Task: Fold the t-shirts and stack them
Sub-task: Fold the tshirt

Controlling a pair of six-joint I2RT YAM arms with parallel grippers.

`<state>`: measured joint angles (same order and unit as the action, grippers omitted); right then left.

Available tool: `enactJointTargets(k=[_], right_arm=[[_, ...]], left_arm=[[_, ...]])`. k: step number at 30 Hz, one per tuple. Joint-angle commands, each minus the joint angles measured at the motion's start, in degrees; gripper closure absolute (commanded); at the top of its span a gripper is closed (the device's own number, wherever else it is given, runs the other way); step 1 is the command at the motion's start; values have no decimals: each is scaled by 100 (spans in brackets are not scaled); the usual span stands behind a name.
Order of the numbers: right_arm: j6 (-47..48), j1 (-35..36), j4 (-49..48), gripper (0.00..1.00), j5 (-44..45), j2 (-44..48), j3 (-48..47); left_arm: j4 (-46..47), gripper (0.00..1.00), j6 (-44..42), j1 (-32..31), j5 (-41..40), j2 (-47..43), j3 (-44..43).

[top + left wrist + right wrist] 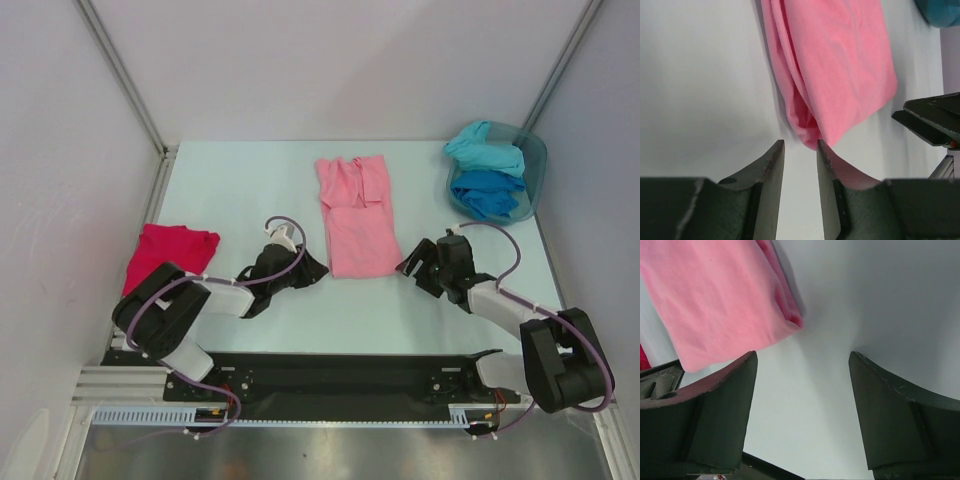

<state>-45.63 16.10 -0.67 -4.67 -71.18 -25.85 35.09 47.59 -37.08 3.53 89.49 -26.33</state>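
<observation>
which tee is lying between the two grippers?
The light pink t-shirt, flat mid-table, its near hem between the left gripper and right gripper. The crimson shirt lies far left; the turquoise shirt and blue shirt sit bunched in the tub.

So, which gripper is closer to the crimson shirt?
Left. The left gripper is between the crimson shirt and the pink shirt; the right gripper is beyond the pink shirt.

1 teal tub [537,152], far-R table [240,190] corner.

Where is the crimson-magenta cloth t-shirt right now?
In the top view, the crimson-magenta cloth t-shirt lies at the left edge of the table, just left of the left arm.
</observation>
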Motion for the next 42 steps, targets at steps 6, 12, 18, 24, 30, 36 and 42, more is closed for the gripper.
enactJointTargets(k=[6, 12, 18, 24, 30, 36, 42], right_arm=[[-157, -19, -898, 23, -192, -581, 88], [-262, -28, -1286, 25, -263, -1099, 1], [-219, -28, -1296, 27, -289, -1276, -114], [-201, -37, -1322, 28, -307, -1302, -122], [-201, -28, -1340, 30, -351, -1346, -105], [-227, -37, -1322, 32, -360, -1329, -96], [-184, -80, -1164, 32, -368, -1153, -131]], left_arm=[[1464, 62, 408, 43, 358, 525, 145], [1913, 59, 575, 43, 543, 947, 93], [2483, 49, 786, 69, 719, 1088, 241], [2538, 40, 874, 140, 737, 623, 672], [2134, 39, 822, 184, 649, 130, 796], [2239, 39, 813, 184, 728, 542, 384], [2327, 39, 804, 175, 772, 911, 295]])
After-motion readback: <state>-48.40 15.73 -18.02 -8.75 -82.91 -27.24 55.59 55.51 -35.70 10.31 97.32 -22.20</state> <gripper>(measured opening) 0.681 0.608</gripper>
